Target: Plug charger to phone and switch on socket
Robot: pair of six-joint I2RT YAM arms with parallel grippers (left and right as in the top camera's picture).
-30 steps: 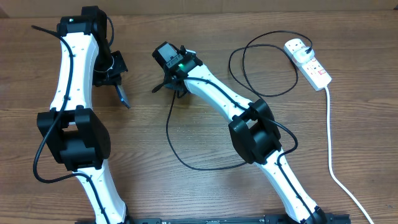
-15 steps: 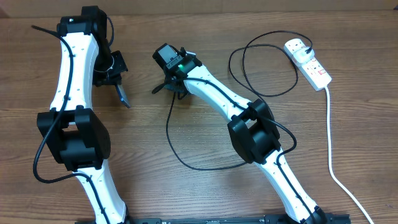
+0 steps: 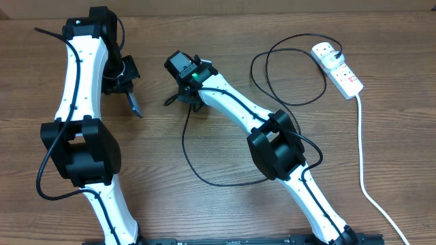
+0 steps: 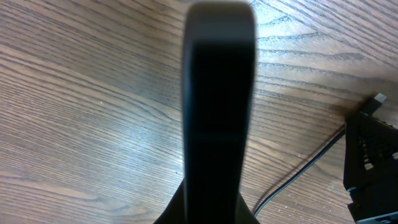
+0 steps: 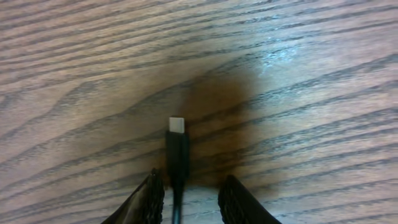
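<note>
since a second ago the right arm's wrist has edged slightly left over the worktop; the rest lies as before. right end effector sits low over the charger, its fingers partly apart on either side of the cable just behind the small plug tip, not yet pinching it. left end effector is clamped on the phone, held edge-on near that tip. the charger's cable loops away to the socket, well apart at the far right.

Bright, even light from above.
Glare on the tabletop in both wrist views; shadow pools before the right hand; the phone looms blurred at the left wrist.
</note>
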